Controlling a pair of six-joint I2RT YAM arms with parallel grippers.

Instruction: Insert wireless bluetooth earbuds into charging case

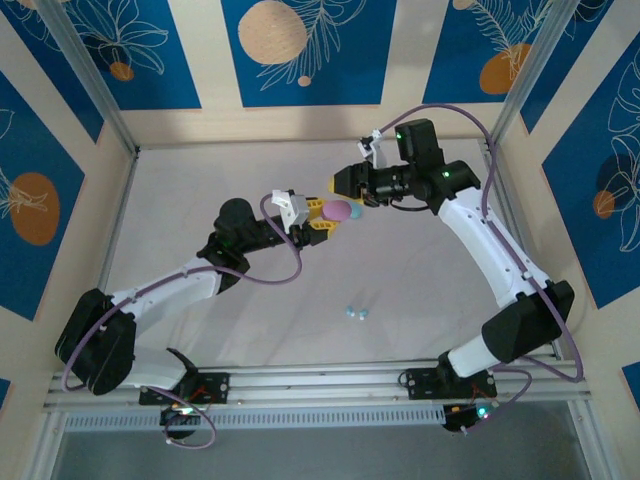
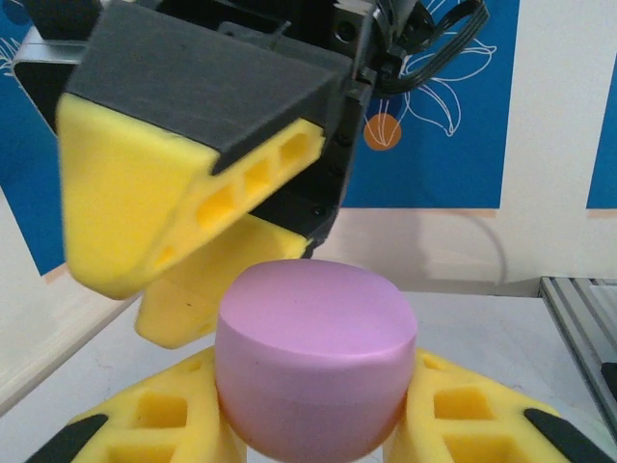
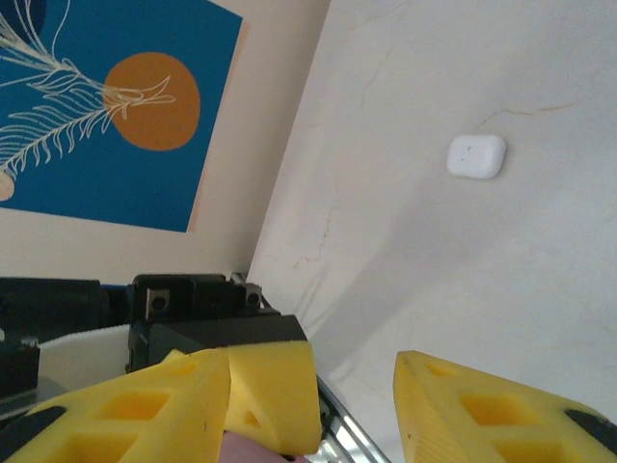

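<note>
Above counter point(image 1: 420, 290) centre, left tool point(image 1: 324, 214) pinches pink case point(image 2: 313, 362); right tool point(image 3: 357, 400) spread apart, just beside case.

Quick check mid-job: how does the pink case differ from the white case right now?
Colour: the pink case is a mauve pink, while the white case is plain white. Hold: the pink case is clamped in the left pincer, whereas the white case lies free on the table with nothing touching it. Both are rounded and pebble-like, and both look closed.
</note>
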